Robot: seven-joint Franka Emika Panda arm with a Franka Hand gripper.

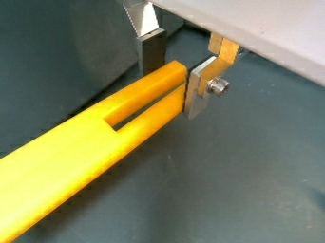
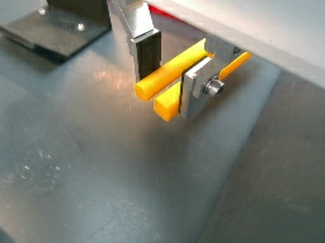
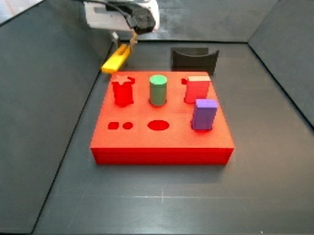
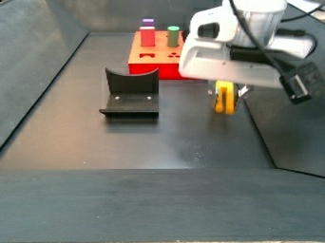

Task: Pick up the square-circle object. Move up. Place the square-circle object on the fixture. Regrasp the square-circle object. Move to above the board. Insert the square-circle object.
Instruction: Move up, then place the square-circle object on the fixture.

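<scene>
We count one yellow piece (image 3: 114, 62), one gripper (image 3: 128, 34), one black fixture (image 3: 194, 60) and one red board (image 3: 160, 133). In a side view, going left to right, the yellow piece hangs tilted from the gripper above the floor, at about ten o'clock from the board; the fixture stands at the board's twelve o'clock. On the board we count four pegs: a red notched peg (image 3: 123, 93), a green cylinder (image 3: 159, 90), a red block (image 3: 196, 89) and a purple block (image 3: 205, 115). In both wrist views the jaws stand narrow, clamped on the yellow piece (image 1: 121, 119) with the finger plates (image 1: 202, 87) pressed against its sides. We can read no writing anywhere.
</scene>
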